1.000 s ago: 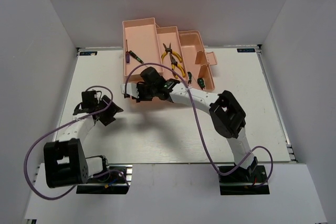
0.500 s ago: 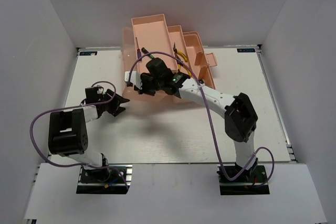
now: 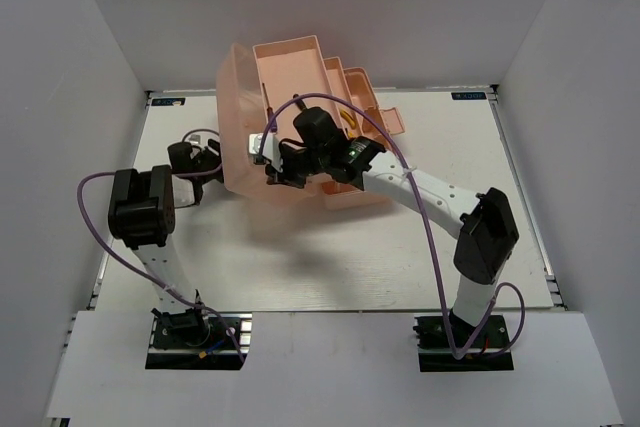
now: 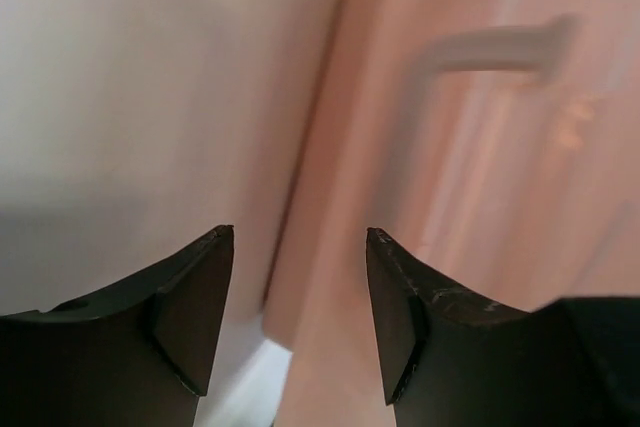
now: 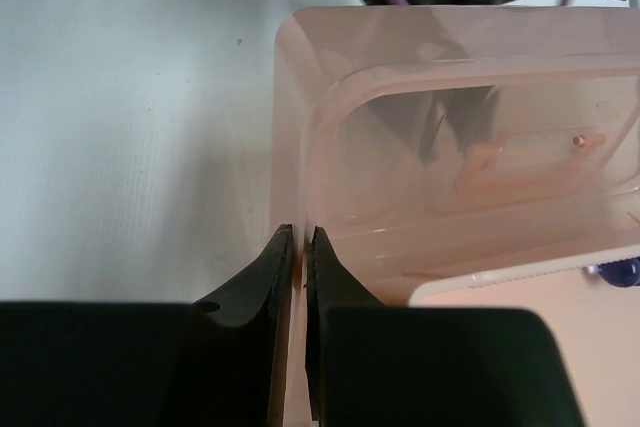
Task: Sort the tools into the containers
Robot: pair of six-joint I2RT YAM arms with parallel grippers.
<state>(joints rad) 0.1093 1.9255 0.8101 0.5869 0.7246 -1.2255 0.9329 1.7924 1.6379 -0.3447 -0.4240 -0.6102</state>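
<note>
The peach-pink toolbox (image 3: 330, 182), the containers, stands at the back middle of the table with its stepped trays (image 3: 290, 55) partly folded. My right gripper (image 3: 272, 159) (image 5: 302, 232) is shut on the thin edge wall of the translucent lid (image 3: 240, 127) (image 5: 450, 147), which is held raised and tilted. My left gripper (image 3: 212, 159) (image 4: 298, 237) is open at the lid's left side. The lid's edge (image 4: 330, 197) runs between its fingers without touching them. The lid's handle (image 4: 500, 47) shows blurred beyond. A bit of yellow pliers (image 3: 349, 119) shows in a tray; a purple screwdriver and a dark tool also show.
White walls close in the table on the left, back and right. The right arm's purple cable (image 3: 400, 147) loops over the box. The left arm's black fingers (image 5: 450, 127) show through the lid. Bare table (image 3: 330, 257) lies in front of the box.
The right gripper has lifted the lid up and leftward, and the trays have drawn together. The left arm has swung in to the lid's left side, its jaws a little narrower.
</note>
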